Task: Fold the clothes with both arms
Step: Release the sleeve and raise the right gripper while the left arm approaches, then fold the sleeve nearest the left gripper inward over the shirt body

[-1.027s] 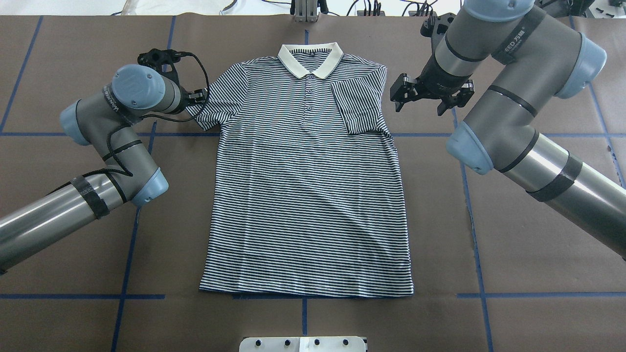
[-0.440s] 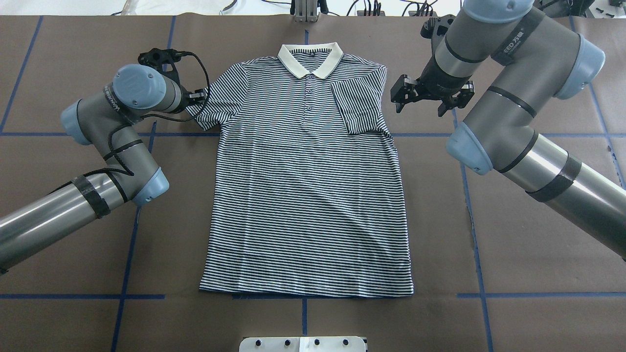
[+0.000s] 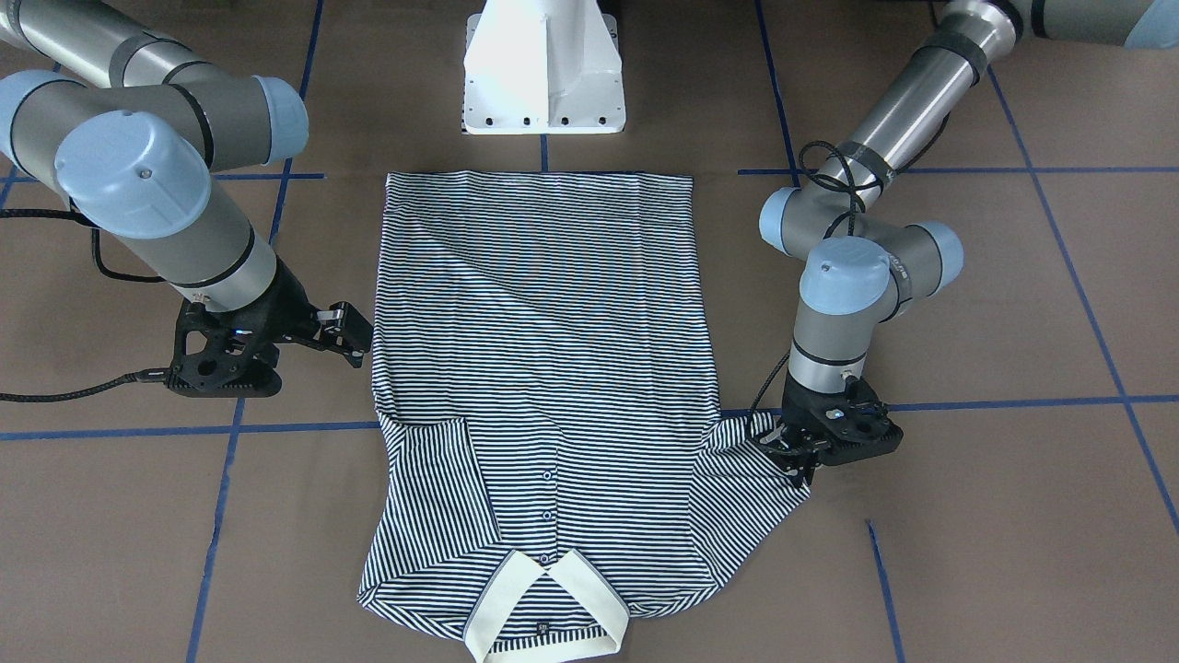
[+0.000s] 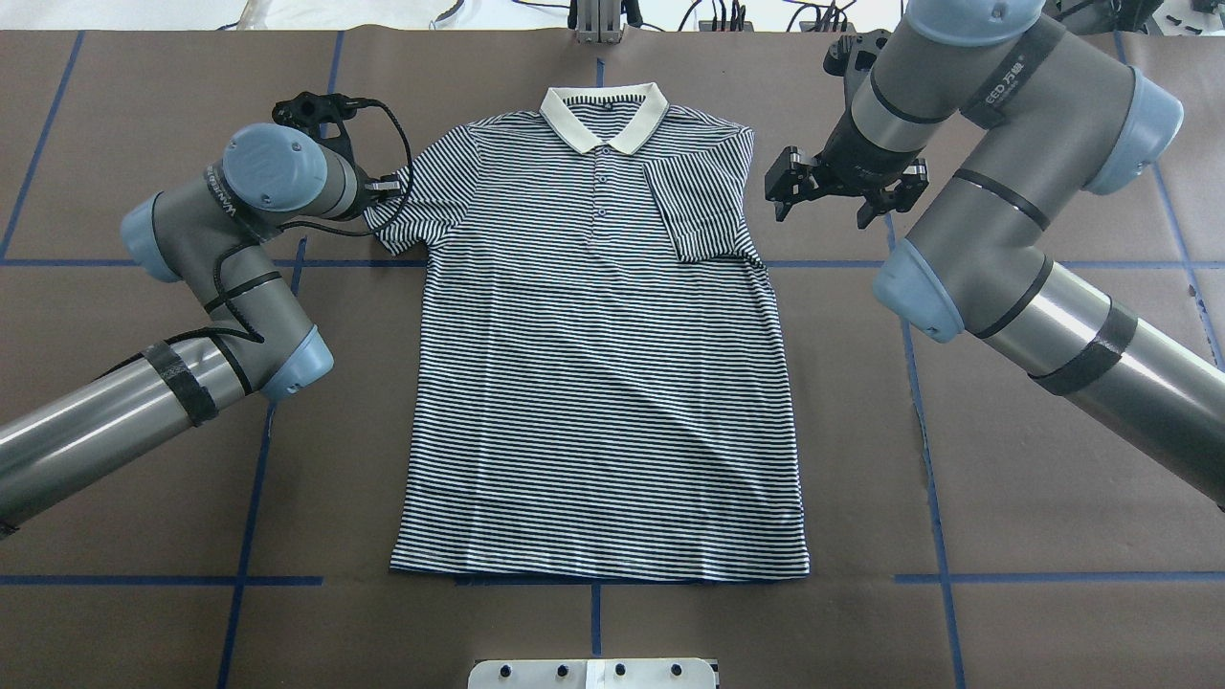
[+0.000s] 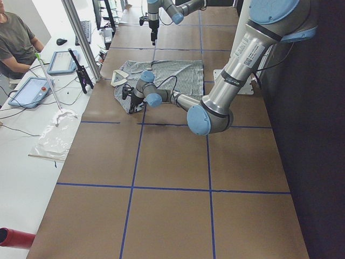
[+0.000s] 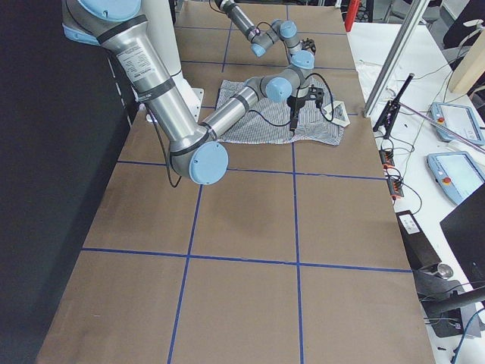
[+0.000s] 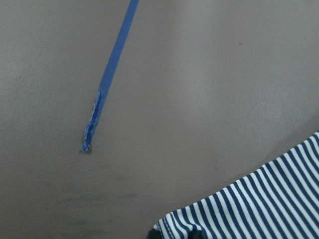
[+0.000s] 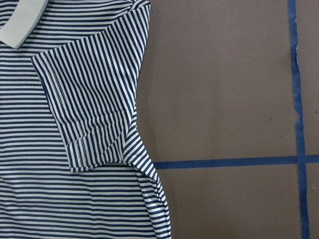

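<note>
Lying flat and face up at the middle of the brown table, the striped polo shirt has its cream collar at 12 o'clock in the overhead view, away from the robot, and its hem at 6 o'clock. The sleeve on the 3 o'clock side is folded inward over the chest. The sleeve on the 9 o'clock side lies spread out on the table.

The left gripper is down at the outer hem of that spread sleeve, at about 10 o'clock from the shirt's middle. Its fingers look pinched together on the hem's edge, and the left wrist view shows the striped hem corner at its bottom edge.

The right gripper hovers with its fingers spread apart and holding nothing. It is over bare table just beside the shirt's shoulder, at 3 o'clock of the folded sleeve and clear of the cloth.

A white pedestal stands just past the hem at 6 o'clock.
</note>
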Motion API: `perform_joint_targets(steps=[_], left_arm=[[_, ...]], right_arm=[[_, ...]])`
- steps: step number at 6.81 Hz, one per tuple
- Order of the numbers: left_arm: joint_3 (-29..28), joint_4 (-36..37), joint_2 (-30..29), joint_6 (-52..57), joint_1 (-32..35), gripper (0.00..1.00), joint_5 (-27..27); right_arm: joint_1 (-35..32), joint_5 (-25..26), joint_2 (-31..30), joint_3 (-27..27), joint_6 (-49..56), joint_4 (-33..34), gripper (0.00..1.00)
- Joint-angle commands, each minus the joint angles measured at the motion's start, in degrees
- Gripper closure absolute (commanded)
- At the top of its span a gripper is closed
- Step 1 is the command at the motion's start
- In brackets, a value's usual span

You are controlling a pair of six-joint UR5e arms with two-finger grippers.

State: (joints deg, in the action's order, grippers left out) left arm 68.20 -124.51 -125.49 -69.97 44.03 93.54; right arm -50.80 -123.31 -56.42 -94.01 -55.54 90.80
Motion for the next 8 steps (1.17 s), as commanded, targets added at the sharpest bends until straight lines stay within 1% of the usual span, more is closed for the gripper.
perform_joint_targets(steps=[1, 2, 3, 4, 5, 6, 7, 8], left_arm=[[0.3, 0.4, -1.1, 0.1, 0.0, 1.00, 0.1], [2.1, 1.5, -1.6, 0.0, 0.1, 1.00, 0.4], [5.2, 5.8, -2.1, 0.0, 0.1, 1.00, 0.7], [7.5, 11.3, -4.0, -0.1, 0.1, 1.00, 0.7], [8.8, 15.6, -6.2, -0.9, 0.1, 1.00, 0.7], [8.7, 16.1, -7.0, -3.7, 0.0, 1.00, 0.8], [6.1, 15.8, -10.4, -6.2, -0.5, 1.00, 0.8], [-0.3, 15.2, -15.4, -8.1, -1.1, 1.00, 0.6]], right_arm=[[0.0, 0.1, 0.0, 0.1, 0.0, 0.0, 0.00], [0.0, 0.1, 0.0, 0.1, 0.1, 0.0, 0.00], [0.0, 0.1, 0.0, 0.8, 0.3, 0.0, 0.00], [0.0, 0.2, 0.0, 1.2, 0.3, 0.0, 0.00], [0.0, 0.2, 0.0, 1.2, 0.3, 0.0, 0.00], [0.0, 0.2, -0.1, 1.2, 0.3, 0.0, 0.00], [0.0, 0.2, -0.2, 1.2, 0.3, 0.0, 0.00], [0.0, 0.2, -0.1, 1.1, 0.2, -0.1, 0.00]])
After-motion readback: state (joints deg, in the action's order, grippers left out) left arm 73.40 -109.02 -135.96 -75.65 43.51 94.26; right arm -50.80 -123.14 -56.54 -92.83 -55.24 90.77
